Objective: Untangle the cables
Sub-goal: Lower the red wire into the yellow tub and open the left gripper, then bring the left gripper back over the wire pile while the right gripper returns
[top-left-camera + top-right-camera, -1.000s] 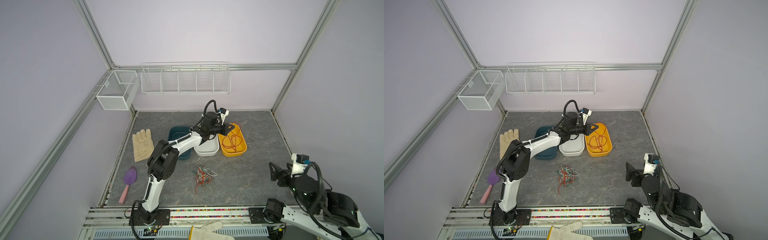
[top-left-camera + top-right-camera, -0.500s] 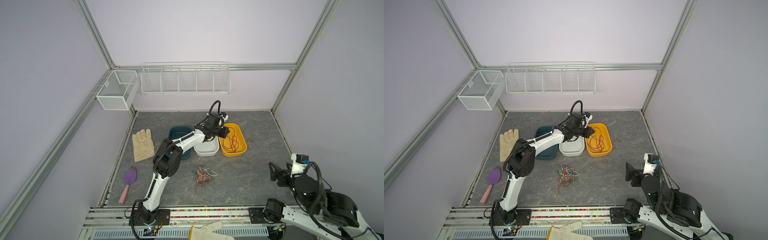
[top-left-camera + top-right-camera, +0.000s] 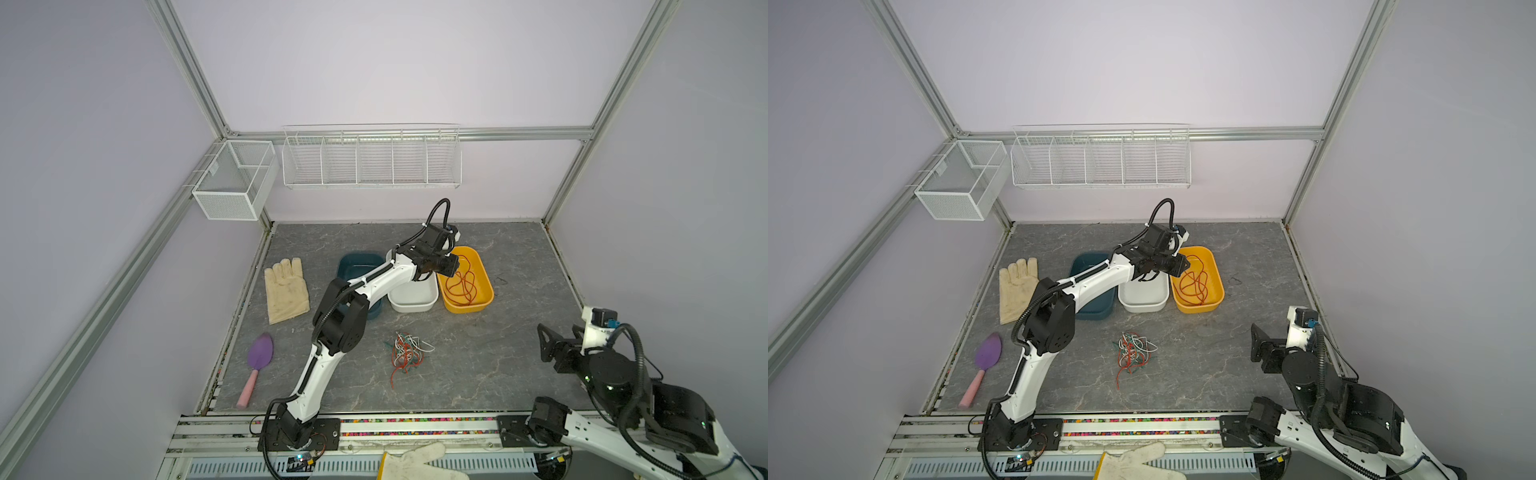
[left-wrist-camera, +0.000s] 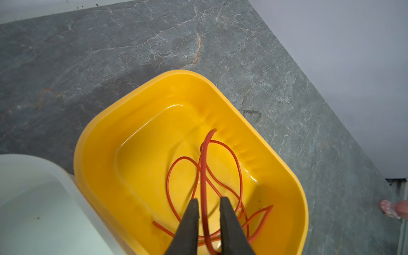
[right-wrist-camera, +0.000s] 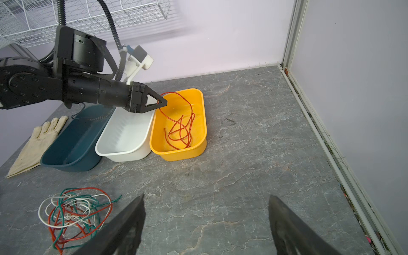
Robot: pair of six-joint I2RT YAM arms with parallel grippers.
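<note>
One red-orange cable (image 4: 204,167) lies coiled in the yellow bin (image 4: 76,154), also seen in both top views (image 3: 463,286) (image 3: 1196,284). My left gripper (image 4: 209,199) hovers over that bin (image 3: 490,291) with its jaws a little apart, so it is open. A strand of the red cable runs loosely through the gap. The other cables, red, green and white, form a tangle (image 3: 406,353) (image 3: 1131,351) (image 5: 72,207) on the grey floor in front of the bins. My right gripper (image 5: 206,197) (image 3: 559,332) stands wide open and empty at the near right, apart from the tangle.
A white bin (image 3: 415,305) and a teal bin (image 3: 357,262) sit left of the yellow one. A beige glove (image 3: 286,291) and a purple trowel (image 3: 259,353) lie at the left. Wire baskets (image 3: 370,160) hang on the back wall. A white glove (image 3: 415,461) rests on the front rail.
The left gripper has turned and dipped toward the yellow bin, and its jaws have parted from shut, loosening the red cable. The right arm has not moved.
</note>
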